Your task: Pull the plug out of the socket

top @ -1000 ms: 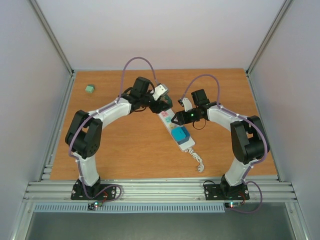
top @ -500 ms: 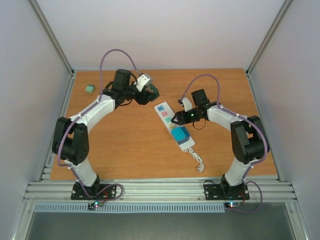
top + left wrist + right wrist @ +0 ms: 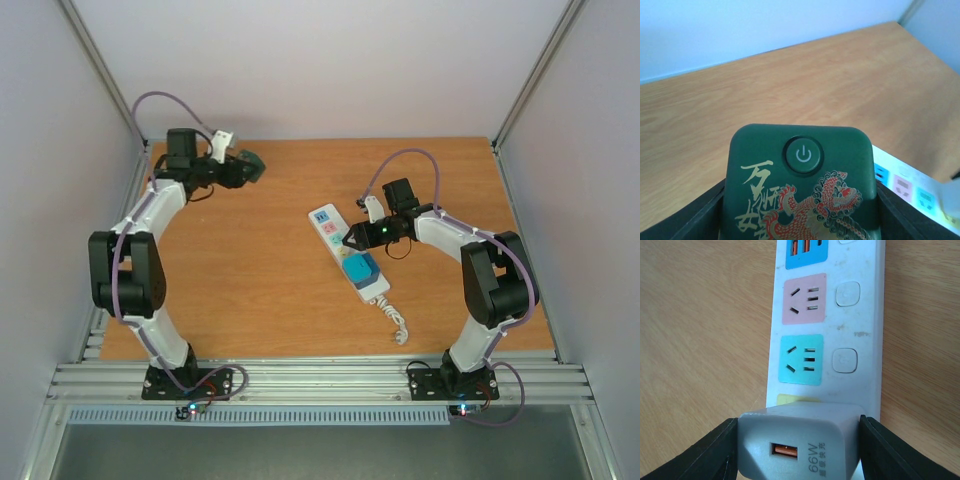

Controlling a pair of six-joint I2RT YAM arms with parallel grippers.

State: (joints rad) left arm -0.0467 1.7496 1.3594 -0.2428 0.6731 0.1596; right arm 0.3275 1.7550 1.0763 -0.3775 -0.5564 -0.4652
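Right wrist: right hand clamps 66W charger | left hand clamps green plug

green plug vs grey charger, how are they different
The green plug is dark, with a power button and dragon art; the grey charger is pale, with a USB port. The left gripper holds the green plug off the power strip; the grey charger sits on it. Both are gripped.

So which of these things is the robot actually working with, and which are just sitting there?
In the job:
- strip
- green plug, gripped in the left hand, away from the strip
- grey charger, plugged into the strip, held between the right hand's fingers

Just sitting there:
- curly cord
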